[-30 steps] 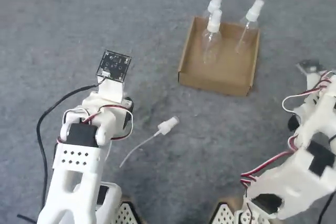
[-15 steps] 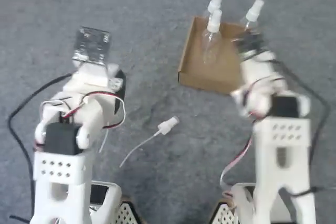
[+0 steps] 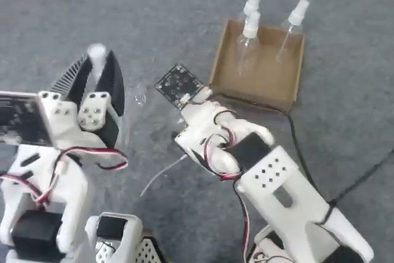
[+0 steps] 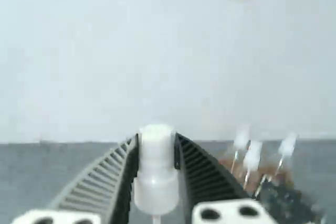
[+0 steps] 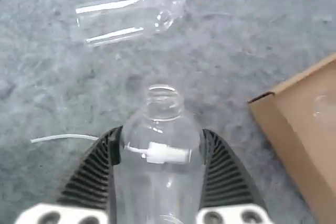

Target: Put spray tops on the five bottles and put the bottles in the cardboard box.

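While the left end effector [image 4: 156, 142] clamps a spray top [image 4: 156, 179] and the right end effector [image 5: 160, 139] grips an uncapped bottle [image 5: 161, 106], best align their axes before pressing.

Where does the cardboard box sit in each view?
High view: cardboard box at the table's far side.
Left wrist view: box blurred, holding the capped bottles.
Right wrist view: box corner, beside the gripped bottle.
Shared landmark: the capped bottles, high and left wrist views.

No readable text, label or number shows on the bottles [image 3: 249, 44] or the cardboard box [image 3: 258, 100].
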### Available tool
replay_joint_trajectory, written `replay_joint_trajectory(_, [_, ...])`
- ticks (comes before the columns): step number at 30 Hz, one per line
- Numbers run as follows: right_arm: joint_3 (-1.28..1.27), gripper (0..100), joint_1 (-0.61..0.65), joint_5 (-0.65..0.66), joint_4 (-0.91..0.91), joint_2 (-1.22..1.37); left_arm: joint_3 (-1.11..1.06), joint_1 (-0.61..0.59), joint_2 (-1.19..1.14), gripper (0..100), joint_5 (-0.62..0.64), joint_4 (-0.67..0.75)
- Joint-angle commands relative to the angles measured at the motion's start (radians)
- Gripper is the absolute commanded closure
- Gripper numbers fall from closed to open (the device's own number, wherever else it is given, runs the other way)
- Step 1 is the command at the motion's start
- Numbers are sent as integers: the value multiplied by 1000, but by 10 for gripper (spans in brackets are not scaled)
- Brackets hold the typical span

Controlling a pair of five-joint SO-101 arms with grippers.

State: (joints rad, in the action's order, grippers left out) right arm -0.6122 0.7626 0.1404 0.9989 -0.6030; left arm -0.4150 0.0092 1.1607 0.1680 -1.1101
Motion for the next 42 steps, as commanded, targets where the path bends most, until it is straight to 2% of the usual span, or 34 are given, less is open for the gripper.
replay_joint_trajectory(1, [-5,993,22,-12,-62,-4,36,0,3,964,80,110])
replay_joint_trajectory(6, [-133,993,84,-18,-302,-12,1,0,3,964,166,233])
replay_joint_trajectory(10, [-299,993,148,-18,-544,-65,-84,0,3,964,172,330])
replay_joint_trajectory(13, [-373,993,160,-18,-645,-127,-133,-37,5,964,175,353])
replay_joint_trajectory(20, [-445,993,163,-21,-661,-249,-229,-78,8,964,176,408])
replay_joint_trajectory(32, [-456,993,162,-21,-661,-252,-214,-77,31,964,178,350])
replay_joint_trajectory(36, [-456,993,163,-21,-661,-262,-242,-32,34,964,178,311])
replay_joint_trajectory(42, [-456,993,163,-21,-654,-263,-332,0,40,964,178,339])
